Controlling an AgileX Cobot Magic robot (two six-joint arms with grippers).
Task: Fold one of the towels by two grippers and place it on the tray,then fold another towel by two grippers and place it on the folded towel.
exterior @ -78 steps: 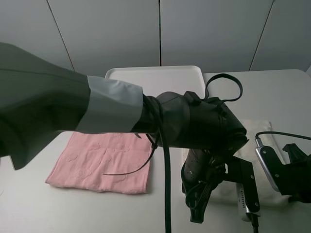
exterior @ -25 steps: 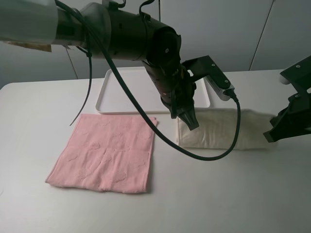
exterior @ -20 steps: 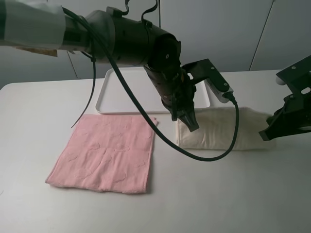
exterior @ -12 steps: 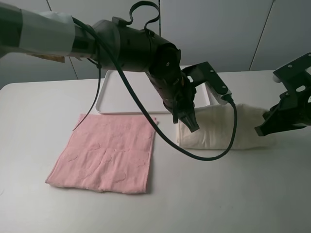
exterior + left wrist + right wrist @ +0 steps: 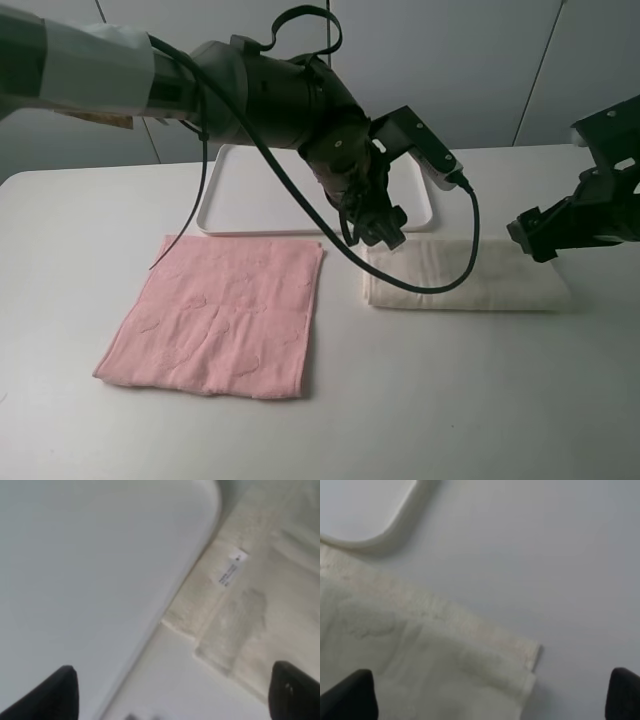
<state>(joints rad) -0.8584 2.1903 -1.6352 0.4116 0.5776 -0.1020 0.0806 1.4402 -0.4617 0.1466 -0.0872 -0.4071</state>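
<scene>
— Towels, seen from above: we find the cream towel (image 5: 470,282) folded on the table (image 5: 450,400), beside the tray's (image 5: 262,190) corner, the pink towel (image 5: 220,315) flat nearby.
— Left wrist: our left gripper (image 5: 172,692) is spread wide over the cream towel, grasping nothing.
— Right wrist: our right gripper (image 5: 487,695) likewise, over the other end.

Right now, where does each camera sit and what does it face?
Exterior high: mounted high, looking down on the table, pink towel, folded cream towel and tray; both arms, left tool and right tool show.
Left wrist: on the left arm, facing down at the tray's corner and the cream towel's labelled end; two dark fingertips show.
Right wrist: on the right arm, facing down at the towel's other end; two fingertips show.
Shared: both wrist views catch the cream towel and tray rim.
</scene>
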